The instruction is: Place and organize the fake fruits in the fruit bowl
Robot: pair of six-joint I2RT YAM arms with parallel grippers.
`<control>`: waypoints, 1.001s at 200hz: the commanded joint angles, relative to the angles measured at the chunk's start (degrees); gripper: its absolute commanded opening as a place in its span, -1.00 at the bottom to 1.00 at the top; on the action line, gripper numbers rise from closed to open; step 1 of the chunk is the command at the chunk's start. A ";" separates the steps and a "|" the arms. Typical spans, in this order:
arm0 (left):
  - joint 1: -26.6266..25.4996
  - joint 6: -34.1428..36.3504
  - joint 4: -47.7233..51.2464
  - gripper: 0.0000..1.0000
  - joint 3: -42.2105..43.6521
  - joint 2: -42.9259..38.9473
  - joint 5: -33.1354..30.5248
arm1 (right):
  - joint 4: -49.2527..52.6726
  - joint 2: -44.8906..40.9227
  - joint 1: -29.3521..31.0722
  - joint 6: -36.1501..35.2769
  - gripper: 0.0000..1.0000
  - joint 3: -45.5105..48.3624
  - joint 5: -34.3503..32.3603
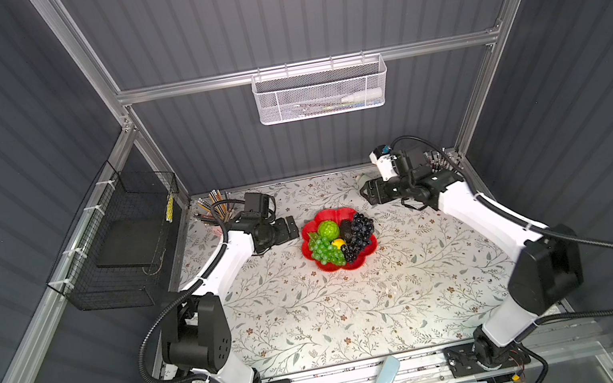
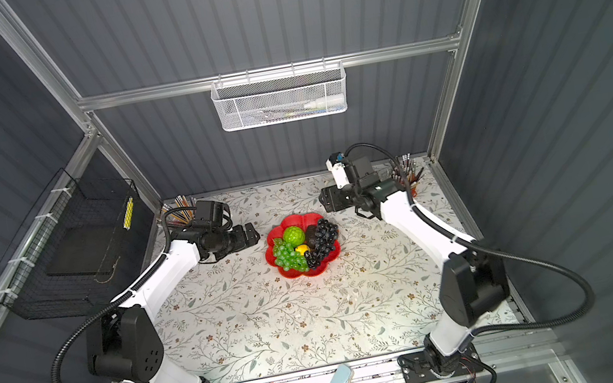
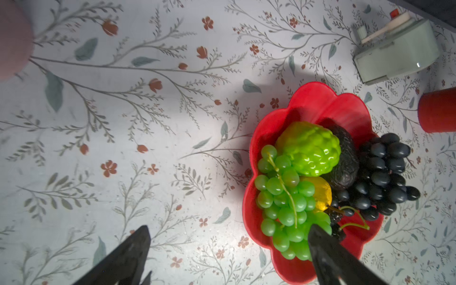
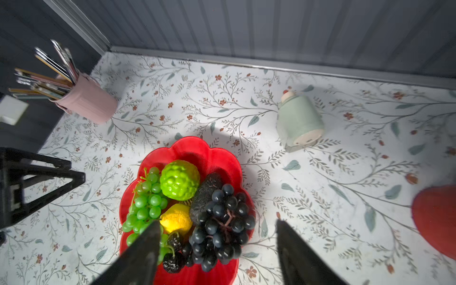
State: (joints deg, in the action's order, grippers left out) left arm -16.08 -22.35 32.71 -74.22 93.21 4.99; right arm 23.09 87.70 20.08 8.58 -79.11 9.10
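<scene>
The fruit bowl (image 4: 197, 150) is glossy red. In it lie a translucent green grape bunch (image 4: 148, 204), a dark-purple grape bunch (image 4: 222, 222) that is almost black, a lime-green scaly ball (image 4: 179, 182), a black bumpy oval (image 4: 204, 195), a small yellow fruit (image 4: 176, 218) and a black berry cluster (image 4: 172, 261). The bench (image 4: 320, 197) is white, printed with grey-green leafy sprigs and small rust-red flowers. The pencil cup (image 4: 88, 101) is pale pink, the second cup (image 3: 436, 111) red, the jar (image 4: 299, 118) mint green with a cream base.

1 red flower-shaped fruit bowl (image 4: 192, 150). 6 fake fruits (image 1: 328, 231): 1 green grape bunch (image 4: 145, 207), 1 dark-purple grape bunch (image 4: 219, 227), 1 lime-green scaly ball (image 4: 179, 183), 1 black bumpy oval (image 4: 204, 195), 1 small yellow fruit (image 4: 176, 219), 1 black berry cluster (image 4: 171, 262). 1 pink pencil cup (image 4: 88, 101), 1 red pencil cup (image 3: 436, 111). 1 pale-green lidded jar (image 4: 299, 118). 1 white mesh basket (image 1: 322, 93), 1 black wire basket (image 1: 118, 283).
</scene>
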 commanded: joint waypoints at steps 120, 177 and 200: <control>11.32 25.40 -59.17 1.00 36.40 -4.34 -20.32 | -56.48 -25.68 -23.28 -6.80 0.98 57.84 -10.92; 11.94 22.56 -81.70 1.00 47.02 1.09 -18.27 | -71.92 -13.66 -24.82 -4.59 0.98 61.00 -7.50; 11.94 22.85 -86.94 1.00 47.89 5.28 -18.61 | -78.46 -7.49 -24.82 -5.58 0.98 62.25 -5.31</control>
State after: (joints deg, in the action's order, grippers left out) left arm -4.49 -0.36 -43.44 -27.33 95.24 -13.15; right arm -43.88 75.20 -4.47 3.01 -18.63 1.39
